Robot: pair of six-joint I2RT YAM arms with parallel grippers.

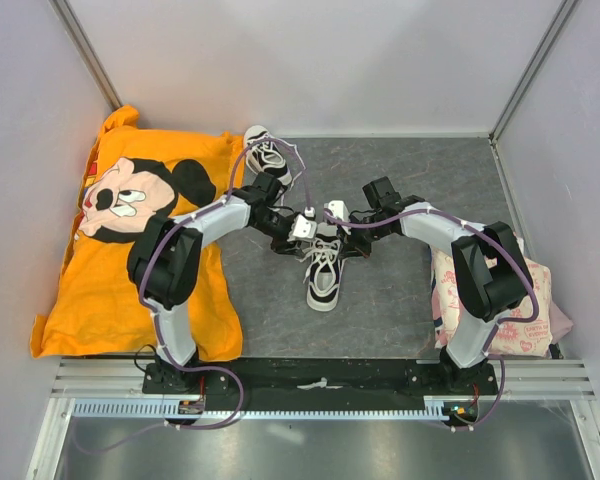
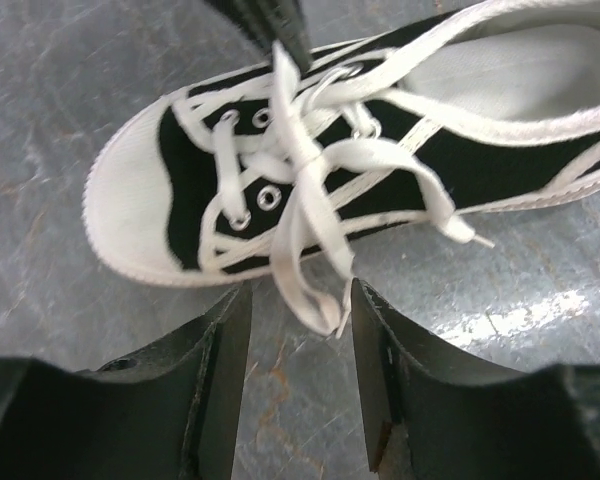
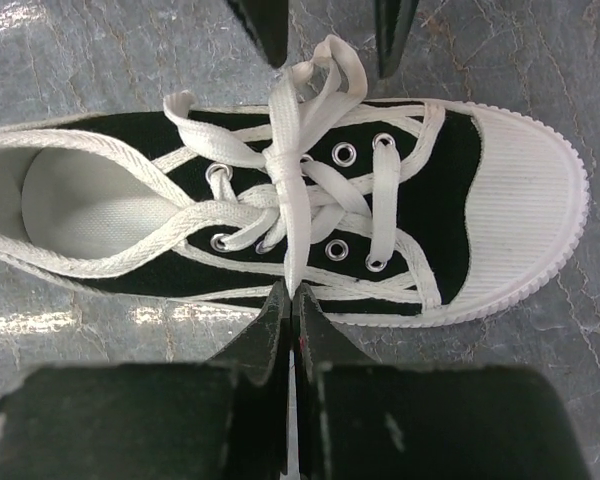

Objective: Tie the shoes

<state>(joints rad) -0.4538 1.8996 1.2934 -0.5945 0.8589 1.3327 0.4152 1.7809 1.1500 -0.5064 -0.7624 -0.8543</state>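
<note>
One black sneaker (image 1: 323, 275) with a white toe cap and white laces lies mid-table. It fills the left wrist view (image 2: 190, 190) and the right wrist view (image 3: 430, 200). A knot sits in its laces (image 3: 280, 165). My right gripper (image 3: 293, 292) is shut on a lace strand at the shoe's side; it also shows in the top view (image 1: 340, 235). My left gripper (image 2: 300, 295) is open at the other side, and a lace loop end (image 2: 315, 300) hangs between its fingertips, touching neither; it also shows in the top view (image 1: 305, 240). The second sneaker (image 1: 265, 155) lies at the back.
An orange Mickey Mouse shirt (image 1: 120, 260) covers the table's left side. A pink printed cloth (image 1: 510, 310) lies by the right arm's base. Grey walls close in the table at the back and sides.
</note>
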